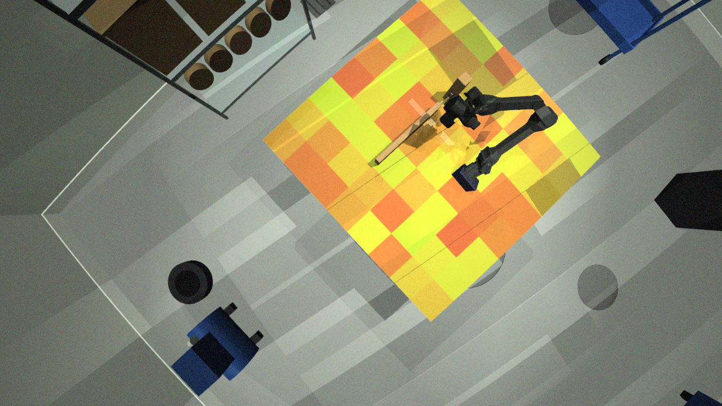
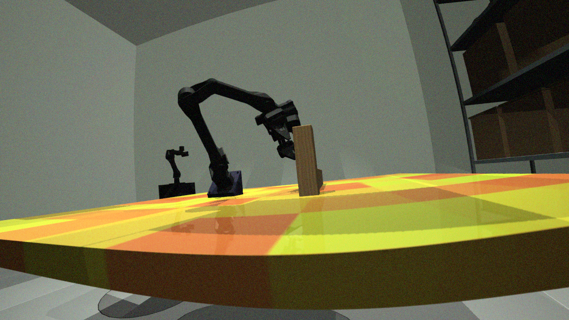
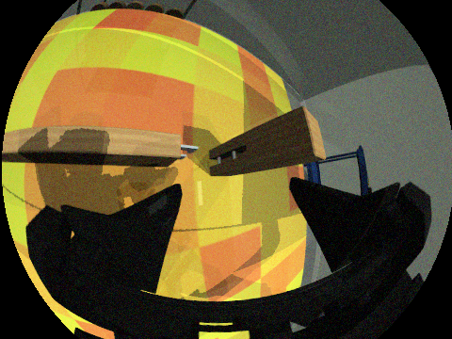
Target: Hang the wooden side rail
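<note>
The wooden side rail (image 1: pixel 399 141) (image 3: pixel 141 142) lies low along the table (image 1: pixel 428 212) (image 2: pixel 378 234), mostly hidden behind the post in the exterior view. Its steel hooks (image 3: pixel 189 148) stick out toward the post with a visible gap; they are not on the pins. The headboard post (image 1: pixel 457 88) (image 2: pixel 306 159) (image 3: pixel 268 143) stands upright. Two pins (image 3: pixel 234 154) show inside its slot in the wrist view. My gripper (image 1: pixel 459 120) (image 2: pixel 292 147) (image 3: pixel 237 186) is open and empty, above the table near the post and the rail's hook end. Some of its fingers are hidden in the exterior view.
A pale strip (image 1: pixel 446 137) (image 3: pixel 200 193) crosses beneath the rail. The arm's base (image 1: pixel 466 179) (image 2: pixel 225 187) stands on the table. A shelf rack (image 1: pixel 272 73) and blue cart (image 1: pixel 625 20) (image 3: pixel 363 169) stand beyond the table. Another small arm (image 2: pixel 174 163) is in the background.
</note>
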Robot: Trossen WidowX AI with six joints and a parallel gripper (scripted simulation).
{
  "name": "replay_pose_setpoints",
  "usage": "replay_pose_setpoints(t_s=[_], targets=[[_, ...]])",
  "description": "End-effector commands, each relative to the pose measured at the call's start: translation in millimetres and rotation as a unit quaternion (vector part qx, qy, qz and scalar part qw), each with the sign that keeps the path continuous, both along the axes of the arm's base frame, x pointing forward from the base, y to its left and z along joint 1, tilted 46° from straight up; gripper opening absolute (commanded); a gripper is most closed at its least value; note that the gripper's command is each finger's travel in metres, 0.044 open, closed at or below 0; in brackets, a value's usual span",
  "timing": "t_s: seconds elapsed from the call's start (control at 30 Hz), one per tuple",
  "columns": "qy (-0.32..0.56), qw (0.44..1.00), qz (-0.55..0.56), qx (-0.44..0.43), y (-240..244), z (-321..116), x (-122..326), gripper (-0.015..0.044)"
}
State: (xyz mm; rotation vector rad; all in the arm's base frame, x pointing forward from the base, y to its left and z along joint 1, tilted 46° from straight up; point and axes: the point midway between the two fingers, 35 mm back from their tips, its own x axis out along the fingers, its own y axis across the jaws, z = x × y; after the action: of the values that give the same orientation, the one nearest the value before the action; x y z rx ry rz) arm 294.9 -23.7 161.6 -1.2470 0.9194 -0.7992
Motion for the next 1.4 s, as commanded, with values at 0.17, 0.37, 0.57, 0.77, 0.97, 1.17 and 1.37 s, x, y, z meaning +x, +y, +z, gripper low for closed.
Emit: replay_pose_setpoints(t_s=[0.17,0.37,0.57,0.77,0.97,1.17,1.37], targets=[[-0.48,0.861,-0.031,0.168,3,-3,5,0.044],[-0.485,0.857,-0.031,0.17,3,-3,5,0.044],[-0.485,0.857,-0.031,0.17,3,-3,5,0.044],[-0.485,0.857,-0.031,0.17,3,-3,5,0.044],[-0.485,0.857,-0.031,0.17,3,-3,5,0.044],[-0.485,0.857,-0.031,0.17,3,-3,5,0.044],[-0.304,0.941,-0.052,0.141,11,-12,24,0.044]])
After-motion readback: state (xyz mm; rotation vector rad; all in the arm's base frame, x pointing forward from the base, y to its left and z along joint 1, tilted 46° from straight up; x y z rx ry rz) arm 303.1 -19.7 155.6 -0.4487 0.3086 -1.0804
